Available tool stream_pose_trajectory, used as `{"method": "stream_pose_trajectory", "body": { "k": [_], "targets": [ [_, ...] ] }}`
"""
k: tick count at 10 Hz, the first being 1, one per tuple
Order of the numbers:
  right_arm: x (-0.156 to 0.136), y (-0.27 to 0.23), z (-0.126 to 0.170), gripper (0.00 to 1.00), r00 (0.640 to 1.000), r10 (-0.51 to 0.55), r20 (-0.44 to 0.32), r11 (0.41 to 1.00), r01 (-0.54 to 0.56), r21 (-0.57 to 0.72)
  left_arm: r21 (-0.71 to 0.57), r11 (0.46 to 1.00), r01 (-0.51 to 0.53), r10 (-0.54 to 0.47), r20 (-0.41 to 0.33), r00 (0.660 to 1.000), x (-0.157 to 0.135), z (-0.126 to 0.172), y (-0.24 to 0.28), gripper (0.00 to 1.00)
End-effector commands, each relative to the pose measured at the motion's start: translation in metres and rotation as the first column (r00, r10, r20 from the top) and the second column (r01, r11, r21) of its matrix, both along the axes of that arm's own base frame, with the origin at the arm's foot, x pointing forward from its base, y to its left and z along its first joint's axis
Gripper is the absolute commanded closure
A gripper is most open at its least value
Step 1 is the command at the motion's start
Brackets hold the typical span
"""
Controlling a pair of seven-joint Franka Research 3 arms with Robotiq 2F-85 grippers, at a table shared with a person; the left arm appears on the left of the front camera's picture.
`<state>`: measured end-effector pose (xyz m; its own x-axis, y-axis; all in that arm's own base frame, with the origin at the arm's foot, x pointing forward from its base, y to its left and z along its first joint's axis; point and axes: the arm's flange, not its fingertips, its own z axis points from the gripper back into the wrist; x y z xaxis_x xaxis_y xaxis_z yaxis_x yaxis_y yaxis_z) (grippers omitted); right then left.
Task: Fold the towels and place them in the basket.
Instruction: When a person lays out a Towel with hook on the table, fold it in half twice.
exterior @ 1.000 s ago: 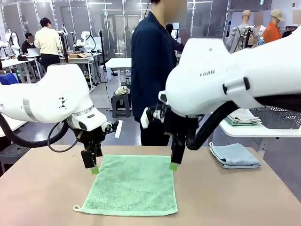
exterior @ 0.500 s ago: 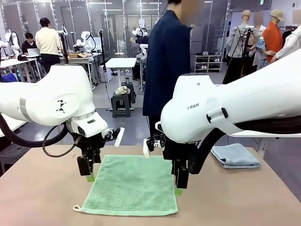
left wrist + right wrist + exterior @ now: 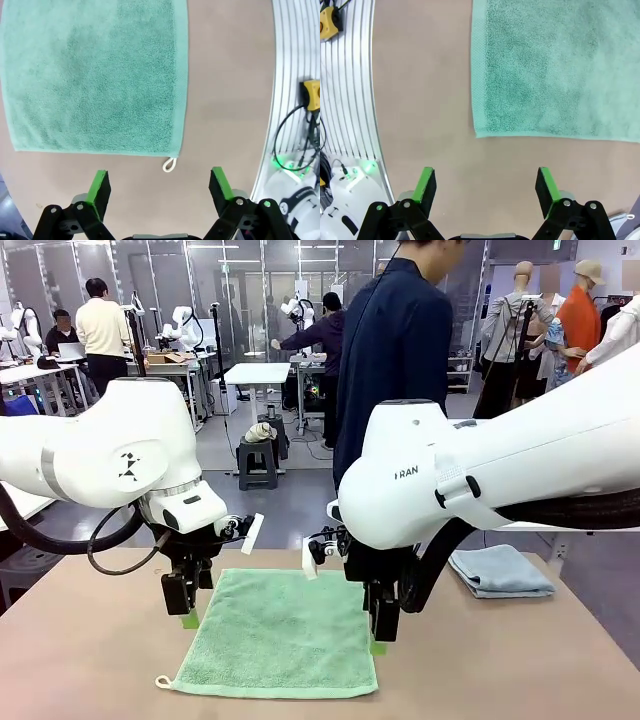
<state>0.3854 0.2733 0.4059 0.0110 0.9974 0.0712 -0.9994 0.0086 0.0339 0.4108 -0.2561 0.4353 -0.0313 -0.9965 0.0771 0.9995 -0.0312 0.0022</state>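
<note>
The green towel lies flat and unfolded in the middle of the table, its white loop tag at the near left corner. A light blue-grey towel rests folded at the right of the table. My left gripper hangs open just off the green towel's left edge. My right gripper hangs open at its right edge, close to the near corner. In the left wrist view the green towel and tag lie ahead of the open left gripper. Bare table shows between the fingers of the right gripper, below the green towel. The basket is hidden.
A person in a dark blue top stands at the far side of the table. Ribbed metal plates with a yellow box flank the table at the arm bases. Bare tabletop spreads left and right of the green towel.
The left gripper has moved slightly at the same height, and the right one has come almost straight down. The person behind has shifted to the right.
</note>
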Motion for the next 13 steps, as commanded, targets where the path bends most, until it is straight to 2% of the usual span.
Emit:
{"method": "stream_pose_trajectory", "body": {
  "k": [1, 2, 4, 7, 9, 13],
  "targets": [
    [0.0, -0.002, 0.001, 0.0, 1.0, -0.006, -0.01, 1.0, 0.006, 0.008, -0.003, 1.0, -0.01, 0.01, 0.008, 1.0, 0.0, 0.001, -0.002, 0.0],
    [0.0, 0.0, 0.0, 0.0, 1.0, 0.0, 0.0, 1.0, 0.0, 0.0, 0.0, 1.0, 0.0, 0.0, 0.0, 1.0, 0.0, 0.0, 0.0, 0.0],
    [-0.01, 0.0, -0.009, 0.0, 0.998, -0.034, 0.053, 0.999, 0.033, 0.022, -0.009, 1.0, -0.004, 0.005, 0.004, 1.0, -0.02, -0.008, 0.004, 0.0],
    [-0.029, 0.003, -0.027, 0.0, 0.994, -0.092, 0.065, 0.995, 0.089, 0.039, 0.036, 0.999, -0.015, 0.014, 0.013, 1.0, -0.046, -0.031, 0.013, 0.0],
    [-0.035, 0.006, -0.041, 0.0, 0.996, -0.067, 0.058, 0.997, 0.065, 0.039, 0.019, 1.0, -0.017, 0.017, -0.016, 1.0, -0.054, -0.049, 0.02, 0.0],
    [-0.02, 0.011, -0.082, 0.0, 0.997, -0.019, 0.072, 1.0, 0.018, 0.023, 0.01, 1.0, -0.013, 0.013, 0.008, 1.0, -0.053, -0.082, 0.03, 0.0]
  ]
}}
